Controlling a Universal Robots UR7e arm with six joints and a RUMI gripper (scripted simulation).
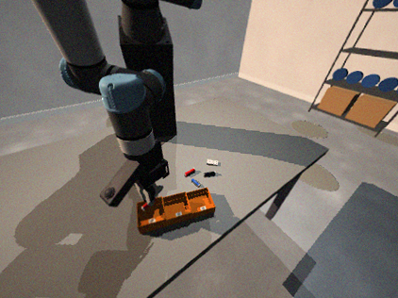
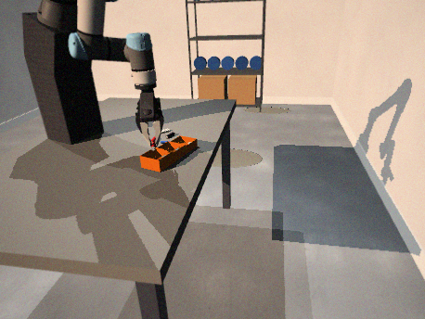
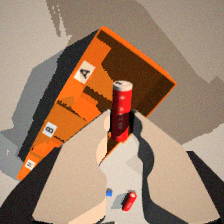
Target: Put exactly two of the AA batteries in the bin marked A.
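Note:
My gripper (image 3: 120, 111) is shut on a red AA battery (image 3: 121, 110) and holds it upright over the end compartment marked A (image 3: 84, 74) of the orange bin row (image 1: 176, 209). In the top view the battery (image 1: 145, 205) hangs just above the bin's left end; the exterior view shows the gripper (image 2: 151, 137) above the same end. A second red battery (image 1: 189, 172) and a blue battery (image 1: 196, 182) lie on the table behind the bin. The second red battery also shows in the wrist view (image 3: 129, 200).
A small black item (image 1: 210, 174) and a white block (image 1: 212, 162) lie farther back on the table. The bin has compartments marked A, B (image 3: 49, 130) and a third one. The table's edge (image 1: 243, 216) runs close to the right of the bin.

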